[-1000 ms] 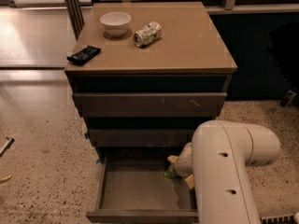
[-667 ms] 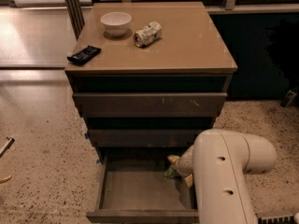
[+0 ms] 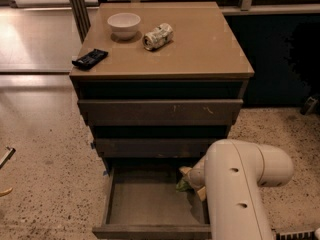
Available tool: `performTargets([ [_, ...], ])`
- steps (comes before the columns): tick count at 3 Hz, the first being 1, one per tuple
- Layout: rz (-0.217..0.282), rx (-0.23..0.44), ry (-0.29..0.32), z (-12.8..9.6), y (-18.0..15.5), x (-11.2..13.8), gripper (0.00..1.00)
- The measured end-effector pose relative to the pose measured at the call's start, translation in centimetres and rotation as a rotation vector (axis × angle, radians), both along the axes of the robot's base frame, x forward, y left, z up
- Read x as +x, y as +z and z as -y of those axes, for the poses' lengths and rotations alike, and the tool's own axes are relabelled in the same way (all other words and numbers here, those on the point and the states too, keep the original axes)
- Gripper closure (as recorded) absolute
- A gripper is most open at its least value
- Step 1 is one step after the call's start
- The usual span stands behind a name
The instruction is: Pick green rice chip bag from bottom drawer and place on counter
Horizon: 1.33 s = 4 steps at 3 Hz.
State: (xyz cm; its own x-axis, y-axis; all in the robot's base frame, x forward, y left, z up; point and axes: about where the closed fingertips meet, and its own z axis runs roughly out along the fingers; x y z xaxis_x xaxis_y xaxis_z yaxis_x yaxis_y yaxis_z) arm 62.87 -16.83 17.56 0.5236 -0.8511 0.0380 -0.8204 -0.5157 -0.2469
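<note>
The gripper is down inside the dark grey-brown drawer cabinet, at the right side of its pulled-out lowest drawer. Only a pale beige part of the claw shows past the thick cream-coloured robot arm, which covers the cabinet's lower right corner. The claw is released, but I cannot tell whether it is grasping anything.

Touching the visible part of the claw, just below and to its left, a small patch of the crumpled bright-green rice chip bag shows. The bag lies in the right half of the cabinet's bottom drawer, a wide, shallow, dark box with a plain front. The arm hides the rest of the bag. The left and middle of the drawer floor show as bare grey.

Above it, the cabinet's middle drawer and top drawer are each pulled out a little, the top one with pale scuffs on its front.

The cabinet's top is the flat, smooth tan-beige counter. At its back left stands a small round white bowl. Just right of the bowl a whitish crushed can lies on its side. At the cabinet top's front left corner sits a flat black packet, overhanging the edge slightly.

The cabinet stands on a speckled beige stone floor.
</note>
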Motion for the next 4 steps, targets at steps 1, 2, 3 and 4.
performTargets([
  [1, -0.02, -0.014, -0.009, 0.2, -0.9, 0.2, 0.0],
  [2, -0.041, -0.015, -0.02, 0.3, -2.4, 0.5, 0.0],
  [3, -0.043, -0.015, -0.03, 0.7, -3.7, 1.5, 0.0],
  [4, -0.021, -0.024, -0.045, 1.0, -4.7, 2.8, 0.0],
])
